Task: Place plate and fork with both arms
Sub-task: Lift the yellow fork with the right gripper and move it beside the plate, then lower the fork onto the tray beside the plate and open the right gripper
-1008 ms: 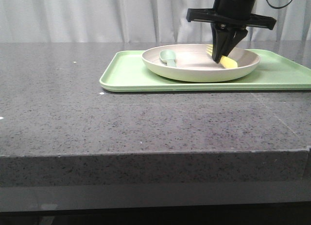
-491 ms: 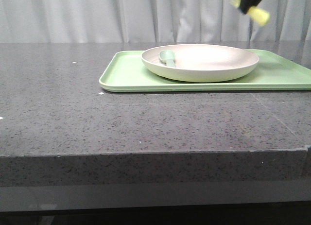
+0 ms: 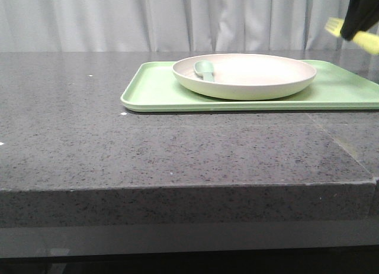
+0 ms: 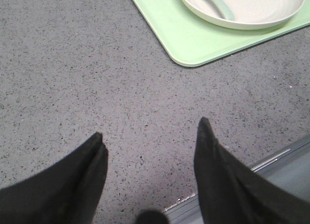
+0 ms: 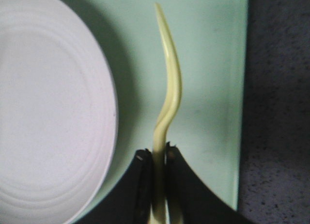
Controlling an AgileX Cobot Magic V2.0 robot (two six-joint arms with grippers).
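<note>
The cream plate (image 3: 246, 76) rests on the light-green tray (image 3: 154, 90), with a pale green spoon (image 3: 205, 70) lying in its left part. My right gripper (image 5: 156, 154) is shut on the yellow fork (image 5: 170, 83), held in the air above the tray's right side, beside the plate (image 5: 48, 112). In the front view the fork (image 3: 355, 37) shows at the far right edge, well above the tray, under the dark gripper (image 3: 361, 16). My left gripper (image 4: 150, 129) hovers open over bare countertop near the front edge, apart from the tray (image 4: 193, 40) and the plate (image 4: 252, 11).
The grey speckled countertop (image 3: 148, 144) runs wide to the left and in front of the tray. Its front edge (image 4: 276, 158) lies close under the left gripper. White curtains hang behind the table.
The right gripper lifted the fork out of the plate, rose to the top edge of the front view, then moved right and down to the far right edge. The plate, spoon and tray stayed put.
</note>
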